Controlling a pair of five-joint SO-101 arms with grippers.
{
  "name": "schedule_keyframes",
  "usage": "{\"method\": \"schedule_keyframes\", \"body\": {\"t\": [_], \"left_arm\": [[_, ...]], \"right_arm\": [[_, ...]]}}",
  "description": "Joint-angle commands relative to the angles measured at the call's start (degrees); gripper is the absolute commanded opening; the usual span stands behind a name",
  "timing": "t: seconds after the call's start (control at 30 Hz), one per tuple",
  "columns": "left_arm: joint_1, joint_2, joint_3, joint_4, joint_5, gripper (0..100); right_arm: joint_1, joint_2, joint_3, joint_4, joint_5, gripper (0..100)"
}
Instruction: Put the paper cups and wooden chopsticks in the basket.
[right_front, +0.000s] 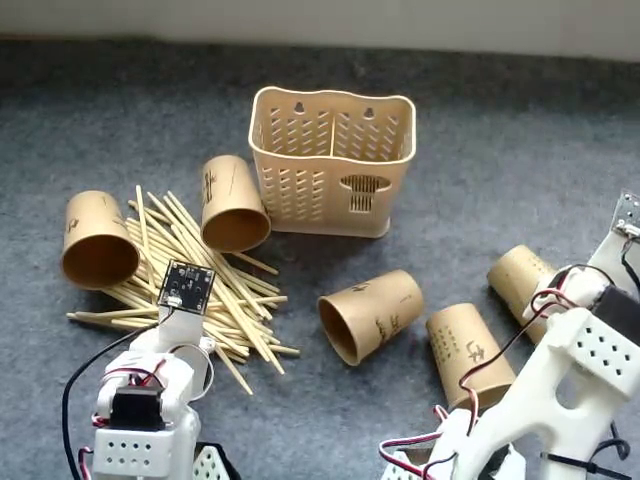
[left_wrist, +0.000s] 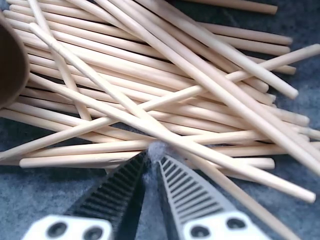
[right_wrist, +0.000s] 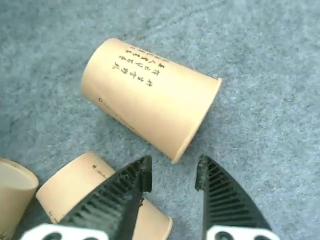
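Observation:
A beige slotted basket (right_front: 330, 160) stands upright at the back of the grey carpet. Several paper cups lie on their sides: one at the left (right_front: 98, 240), one beside the basket (right_front: 233, 203), one in the middle (right_front: 370, 315) and two at the right (right_front: 468, 350) (right_front: 520, 278). Wooden chopsticks (right_front: 200, 280) (left_wrist: 165, 85) lie in a loose pile at the left. My left gripper (left_wrist: 152, 156) is shut and empty, its tips at the pile's near edge. My right gripper (right_wrist: 173, 166) is open, its tips still in the air short of the rim of a lying cup (right_wrist: 150, 95).
In the left wrist view, the mouth of a cup (left_wrist: 10, 65) touches the pile's side. Two more cups (right_wrist: 95, 185) (right_wrist: 12, 190) lie close beside my right gripper. Bare carpet (right_front: 520, 170) stretches to the right of the basket.

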Motion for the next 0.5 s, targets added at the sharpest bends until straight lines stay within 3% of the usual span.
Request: {"method": "schedule_keyframes", "body": {"t": [0.0,0.37,0.47], "left_arm": [[0.92,-0.84,1.1,0.18,-0.44,2],[0.92,-0.84,1.1,0.18,-0.44,2],[0.92,-0.84,1.1,0.18,-0.44,2]], "right_arm": [[0.75,-0.75,4.09,-6.99,0.7,15.6],[0.4,-1.19,15.69,-19.12,0.35,15.4],[0.4,-1.27,16.57,-19.74,0.7,10.6]]}}
